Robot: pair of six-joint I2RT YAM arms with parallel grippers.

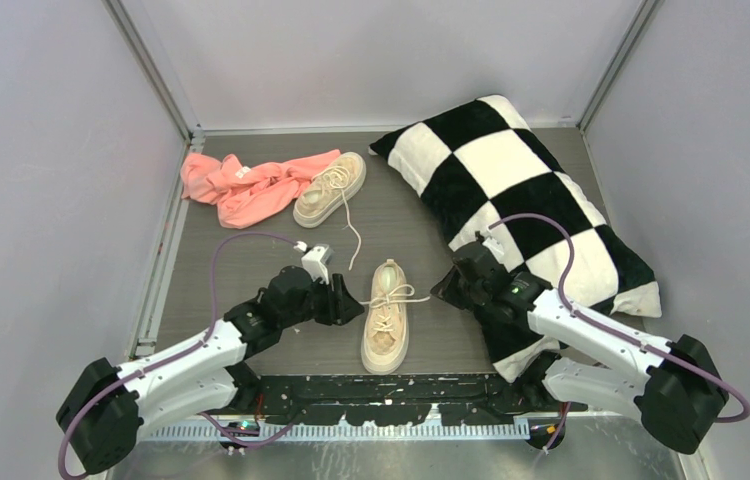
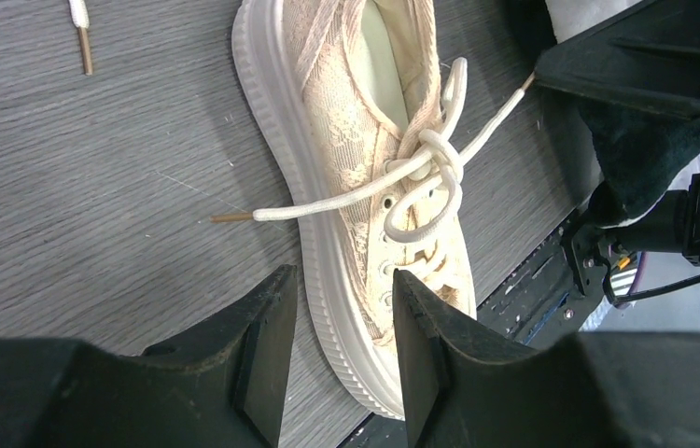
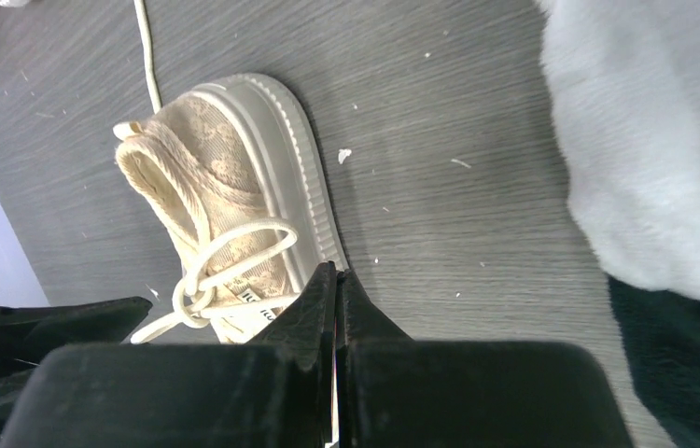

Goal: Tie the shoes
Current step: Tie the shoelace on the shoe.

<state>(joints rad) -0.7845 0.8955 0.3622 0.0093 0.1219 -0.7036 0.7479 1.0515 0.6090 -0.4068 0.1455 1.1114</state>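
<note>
sneaker (image 2: 337, 140) shows lacy fabric over ribbed sole (image 2: 276, 131).

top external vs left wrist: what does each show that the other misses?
Top external only: the far shoe beside the pink cloth. Left wrist only: the knot and its loops up close, a brown lace tip, and the gap between the open left gripper's fingers. Both: the near shoe on the table.
</note>
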